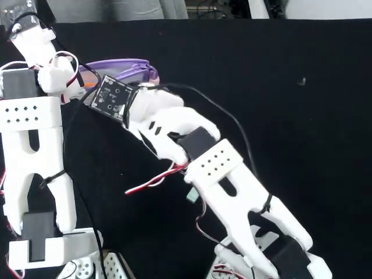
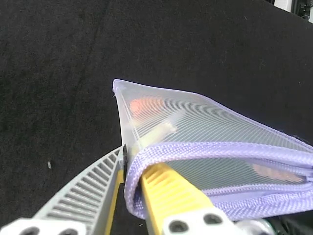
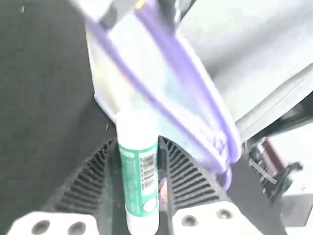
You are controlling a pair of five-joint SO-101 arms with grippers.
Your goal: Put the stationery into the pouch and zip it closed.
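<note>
The pouch [image 1: 123, 68] is translucent with a purple zip trim and is held up off the black table at the back left. My left gripper [image 2: 134, 164] is shut on its end seam, with the grey finger [image 2: 93, 183] outside and the yellow finger [image 2: 164, 188] inside the mouth. An orange item [image 2: 146, 105] and a pale stick [image 2: 156, 129] lie inside the pouch [image 2: 210, 129]. My right gripper [image 3: 138, 144] is shut on a white and green glue stick [image 3: 139, 176], whose white end is at the open pouch mouth [image 3: 161, 93]. The right arm [image 1: 168, 125] reaches in from the lower right.
Black cloth [image 1: 290, 104] covers the table, with open room to the right of the arms. Red and white cables [image 1: 154, 180] hang under the right arm. The table's back edge [image 1: 232, 19] runs just behind the pouch.
</note>
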